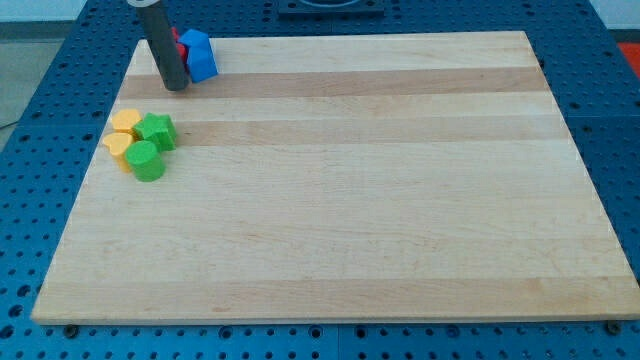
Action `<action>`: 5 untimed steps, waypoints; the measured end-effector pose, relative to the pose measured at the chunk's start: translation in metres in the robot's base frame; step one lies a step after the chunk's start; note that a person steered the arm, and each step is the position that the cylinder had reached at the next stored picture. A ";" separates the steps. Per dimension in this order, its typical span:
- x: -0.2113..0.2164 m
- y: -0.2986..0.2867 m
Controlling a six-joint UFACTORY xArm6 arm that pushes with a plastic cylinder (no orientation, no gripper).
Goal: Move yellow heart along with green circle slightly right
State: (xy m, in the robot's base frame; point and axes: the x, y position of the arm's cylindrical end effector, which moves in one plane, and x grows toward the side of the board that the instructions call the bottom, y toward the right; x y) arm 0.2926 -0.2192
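Positioned near the board's top-left corner, my tip [176, 86] rests on the wood at the lower end of a straight dark rod; the arm carries no jaws, so nothing is gripped or held. The tip stands a little apart from the yellow and green blocks, toward the view's top from them. The yellow heart [119, 147] lies close to the board's left edge, in its upper part, and touches the green circle [146, 160], which sits just to its right and slightly toward the view's bottom. Directly toward the view's top from these two, a second yellow block [126, 122] and a green star-like block [157, 130] complete a tight cluster of four. Just to the right of the rod, near the board's top edge, stands a blue block [202, 55], with a red block [178, 41] partly hidden between it and the rod. The wooden board [360, 200] rests on a blue perforated table [620, 120].
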 end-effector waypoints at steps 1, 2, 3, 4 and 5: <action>0.000 0.000; 0.012 0.000; 0.039 -0.013; 0.041 -0.017; 0.041 -0.017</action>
State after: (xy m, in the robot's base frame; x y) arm 0.3340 -0.2365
